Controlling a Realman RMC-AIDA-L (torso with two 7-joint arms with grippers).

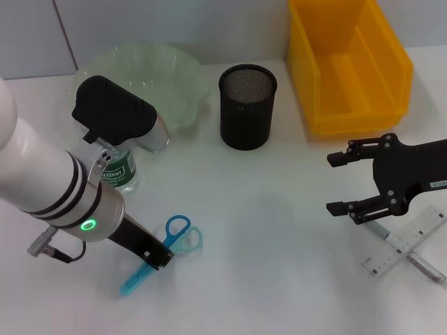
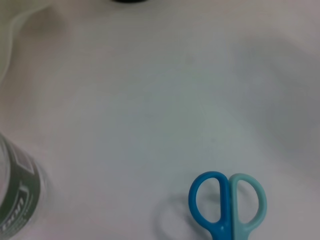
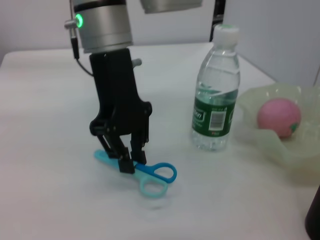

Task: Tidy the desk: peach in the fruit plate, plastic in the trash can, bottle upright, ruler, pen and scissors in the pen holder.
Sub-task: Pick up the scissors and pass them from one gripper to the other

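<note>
The blue and teal scissors (image 1: 178,234) lie flat on the white desk, with my left gripper (image 1: 158,258) down over their pivot. In the right wrist view its fingers (image 3: 128,165) pinch the scissors (image 3: 156,179) from both sides. The handles (image 2: 227,205) show at the bottom edge of the left wrist view. The bottle (image 1: 120,171) stands upright beside my left arm. A pink peach (image 3: 279,117) sits in the green fruit plate (image 1: 143,70). Right of the black mesh pen holder (image 1: 248,105), my right gripper (image 1: 331,183) hovers open above the ruler (image 1: 408,239) and pen (image 1: 426,266). Plastic is in view.
A yellow bin (image 1: 349,63) stands at the back right. The ruler and pen lie crossed near the right edge of the desk. Bare desk stretches between the scissors and my right gripper.
</note>
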